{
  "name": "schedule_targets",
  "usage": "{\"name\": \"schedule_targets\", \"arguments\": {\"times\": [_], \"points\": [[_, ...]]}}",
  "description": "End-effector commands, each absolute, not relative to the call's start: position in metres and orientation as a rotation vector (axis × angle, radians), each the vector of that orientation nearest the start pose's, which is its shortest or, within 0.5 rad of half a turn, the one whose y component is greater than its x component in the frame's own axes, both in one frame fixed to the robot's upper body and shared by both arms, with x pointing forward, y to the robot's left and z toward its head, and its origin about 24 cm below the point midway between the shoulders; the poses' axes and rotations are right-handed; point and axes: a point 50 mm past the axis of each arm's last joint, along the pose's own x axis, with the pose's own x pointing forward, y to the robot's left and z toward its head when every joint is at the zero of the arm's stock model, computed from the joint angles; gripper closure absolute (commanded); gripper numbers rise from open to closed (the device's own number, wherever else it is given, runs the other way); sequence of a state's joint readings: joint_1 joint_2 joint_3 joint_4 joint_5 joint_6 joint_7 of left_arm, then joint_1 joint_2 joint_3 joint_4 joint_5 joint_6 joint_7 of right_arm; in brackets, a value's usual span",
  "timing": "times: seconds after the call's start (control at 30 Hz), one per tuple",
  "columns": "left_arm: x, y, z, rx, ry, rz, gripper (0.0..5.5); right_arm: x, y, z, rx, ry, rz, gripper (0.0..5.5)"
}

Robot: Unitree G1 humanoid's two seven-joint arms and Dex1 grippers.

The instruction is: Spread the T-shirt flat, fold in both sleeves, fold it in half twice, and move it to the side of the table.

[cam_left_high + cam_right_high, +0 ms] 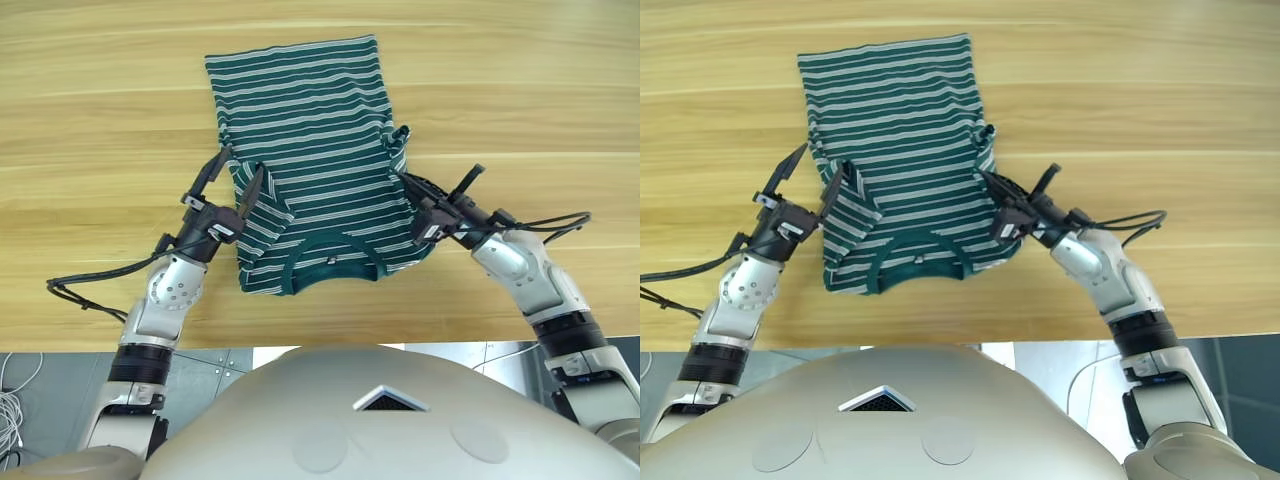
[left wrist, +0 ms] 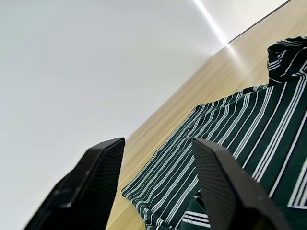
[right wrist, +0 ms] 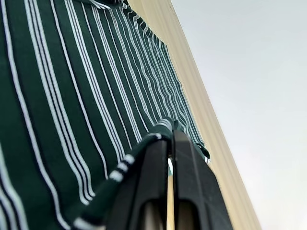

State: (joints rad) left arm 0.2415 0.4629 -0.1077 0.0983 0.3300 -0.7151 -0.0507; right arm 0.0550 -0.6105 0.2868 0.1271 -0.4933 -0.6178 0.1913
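A dark green T-shirt [image 1: 305, 110] with white stripes lies on the wooden table [image 1: 90, 110], collar toward me and hem at the far end. Only the left sleeve is turned in over the body; the cloth bunches up at its right edge [image 1: 400, 138]. My left gripper [image 1: 240, 165] is open at the shirt's left edge, its fingers [image 2: 218, 182] above the striped cloth with nothing between them. At the shirt's right edge my right gripper [image 1: 405, 180] is shut, and the right wrist view shows a fold of striped fabric [image 3: 160, 128] pinched at its fingertips.
The table's front edge [image 1: 300, 345] runs just ahead of my body, with grey floor below. A black cable [image 1: 90, 290] loops off my left arm and another [image 1: 545, 222] off the right. Bare wood stretches left, right and beyond the shirt.
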Motion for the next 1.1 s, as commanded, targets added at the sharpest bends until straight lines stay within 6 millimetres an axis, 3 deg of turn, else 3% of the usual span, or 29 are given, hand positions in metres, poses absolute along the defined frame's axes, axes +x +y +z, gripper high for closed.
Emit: {"name": "schedule_targets", "arguments": {"times": [0.03, 0.17, 0.43, 0.67, 0.77, 0.87, 0.97, 1.03, 1.1], "points": [[0.182, 0.188, 0.028, 0.7, -0.301, -0.46, 2.88, 0.207, -0.166, 0.021, -1.017, -0.233, 0.846, 5.47], [0.184, 0.187, 0.028, 0.695, -0.303, -0.464, 2.88, 0.209, -0.164, 0.018, -1.026, -0.227, 0.868, 5.47], [0.184, 0.19, 0.028, 0.719, -0.295, -0.486, 2.88, 0.208, -0.166, 0.011, -1.037, -0.198, 0.901, 4.08], [0.175, 0.175, 0.006, 0.827, -0.205, -0.708, 2.88, 0.198, -0.163, 0.006, -1.037, -0.171, 0.989, 3.0], [0.171, 0.17, -0.006, 0.869, -0.162, -0.793, 2.88, 0.21, -0.168, 0.026, -0.988, -0.244, 0.881, 2.54], [0.168, 0.169, -0.018, 0.916, -0.109, -0.858, 2.88, 0.227, -0.175, 0.063, -0.849, -0.362, 0.715, 2.5], [0.164, 0.17, -0.027, 0.95, -0.06, -0.902, 2.88, 0.238, -0.182, 0.088, -0.747, -0.426, 0.608, 2.5], [0.162, 0.171, -0.03, 0.956, -0.04, -0.922, 2.88, 0.248, -0.185, 0.092, -0.741, -0.424, 0.548, 2.5], [0.16, 0.171, -0.031, 0.959, -0.036, -0.931, 2.88, 0.257, -0.183, 0.083, -0.78, -0.381, 0.534, 2.5]]}}
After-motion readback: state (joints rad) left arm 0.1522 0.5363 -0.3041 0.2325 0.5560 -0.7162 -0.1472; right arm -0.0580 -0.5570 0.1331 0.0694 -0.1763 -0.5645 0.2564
